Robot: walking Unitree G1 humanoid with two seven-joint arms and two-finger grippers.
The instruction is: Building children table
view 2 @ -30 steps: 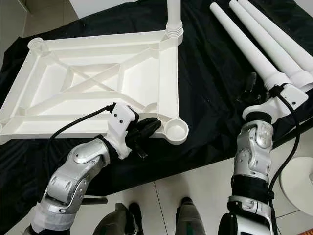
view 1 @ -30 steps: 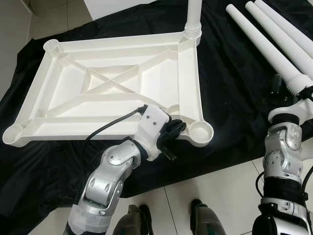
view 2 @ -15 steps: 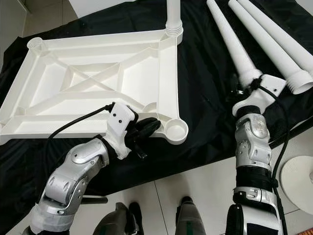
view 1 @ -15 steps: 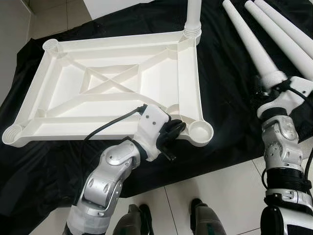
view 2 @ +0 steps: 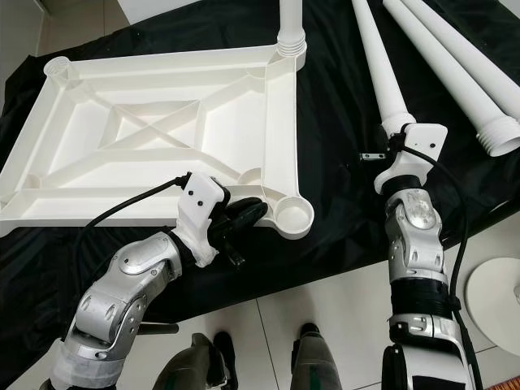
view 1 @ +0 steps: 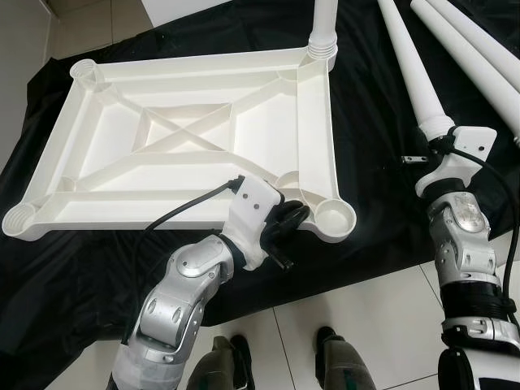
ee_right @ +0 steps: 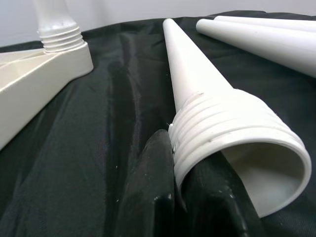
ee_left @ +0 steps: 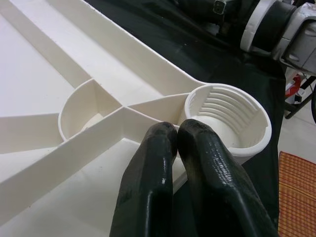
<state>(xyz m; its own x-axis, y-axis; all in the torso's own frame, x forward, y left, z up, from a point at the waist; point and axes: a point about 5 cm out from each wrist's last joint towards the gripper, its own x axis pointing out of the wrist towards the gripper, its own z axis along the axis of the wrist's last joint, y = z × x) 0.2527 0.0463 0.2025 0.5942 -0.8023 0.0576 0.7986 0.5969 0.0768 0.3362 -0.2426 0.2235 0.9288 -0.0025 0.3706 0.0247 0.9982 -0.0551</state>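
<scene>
Tabletop (view 1: 195, 138): plain white plastic w/ white ribs underneath. Legs: loose leg (view 1: 410, 69) white, screwed-in leg (view 1: 323, 28) white, other two legs (view 1: 471, 57) white too. Cloth (view 1: 382, 162) over the bench: black, slight sheen. Left hand (ee_left: 175, 136) fingers glossy black; right hand (ee_right: 185, 197) fingers black. Arms silver w/ white wrist housings (view 1: 253, 213), black cables. Floor (view 1: 357, 309): pale tiles, darker grout. Orange-red woven mat (ee_left: 296, 195), prob. a rug.

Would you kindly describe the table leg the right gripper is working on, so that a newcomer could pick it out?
On the black cloth, right of the upturned white tabletop, lie three loose white tapered legs. The one meant lies nearest the tabletop. Unlike its neighbours, its threaded wide end sits at the right gripper.
</scene>
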